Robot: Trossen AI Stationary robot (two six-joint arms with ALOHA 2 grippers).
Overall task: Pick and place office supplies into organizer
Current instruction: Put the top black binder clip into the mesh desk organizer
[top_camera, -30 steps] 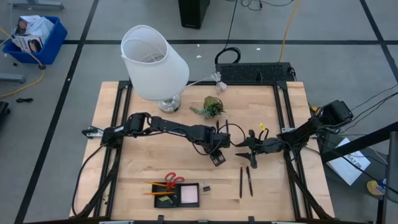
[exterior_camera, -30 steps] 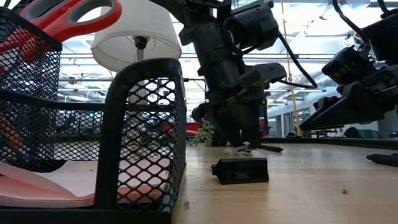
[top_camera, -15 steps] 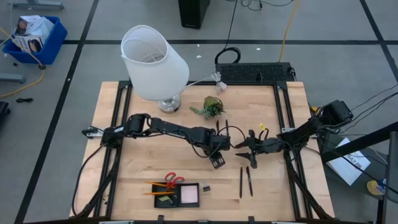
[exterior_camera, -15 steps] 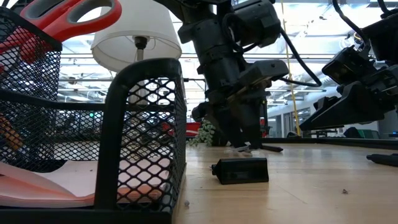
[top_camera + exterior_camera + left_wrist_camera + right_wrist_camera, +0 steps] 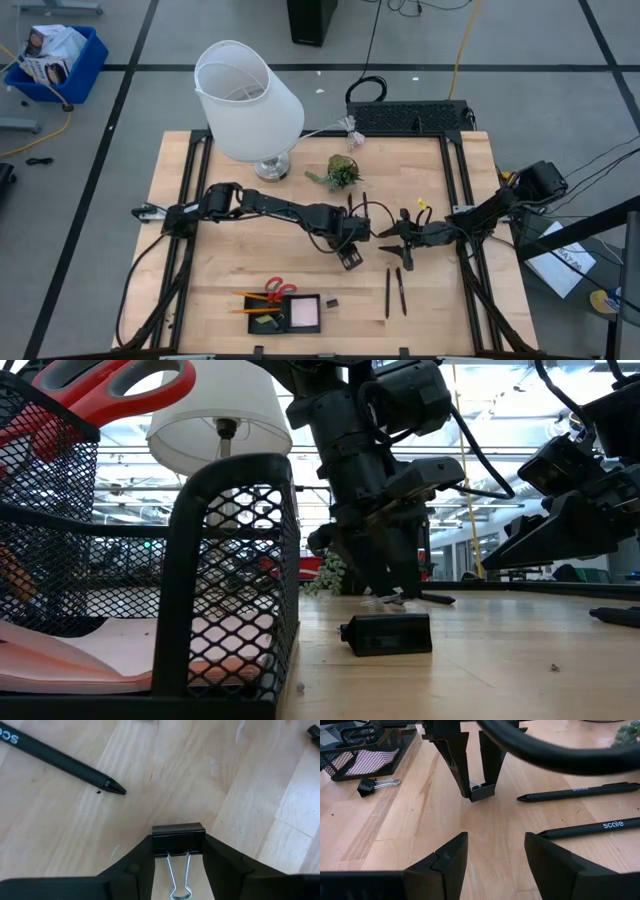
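The black binder clip [image 5: 178, 839] sits pinched between the fingers of the left gripper [image 5: 350, 256], wire handles pointing back toward the wrist. In the right wrist view the same clip [image 5: 482, 792] hangs at the fingertips just above the bare wood of the table [image 5: 240, 260], so it looks lifted but not yet carried. It is well apart from the mesh organizer [image 5: 286, 313], which stands at the table's near edge.

Judged from how things lie, the task is partly done. The organizer already holds the pink sticky-note pad [image 5: 304, 313] and a small yellow-green piece [image 5: 266, 322], with the red-handled scissors [image 5: 277, 291] lying across its far rim and orange pencils sticking out over its left rim. Left to place: the held clip, a second binder clip [image 5: 332, 301] just beside the organizer on the side nearer the arms, and four black pens [image 5: 395, 292], two farther off on that same side, lying parallel, and two more by the left gripper, toward the plant.

The right gripper [image 5: 402, 244] waits with its jaws spread and empty, beyond the pens from the organizer and close to the left gripper.

Far from the organizer, at the back of the table, stand the white lamp [image 5: 248, 100] and a green plant sprig [image 5: 340, 172]; neither lies between the clip and the organizer. The loose clip by the organizer's wall is the one thing near the likely path.
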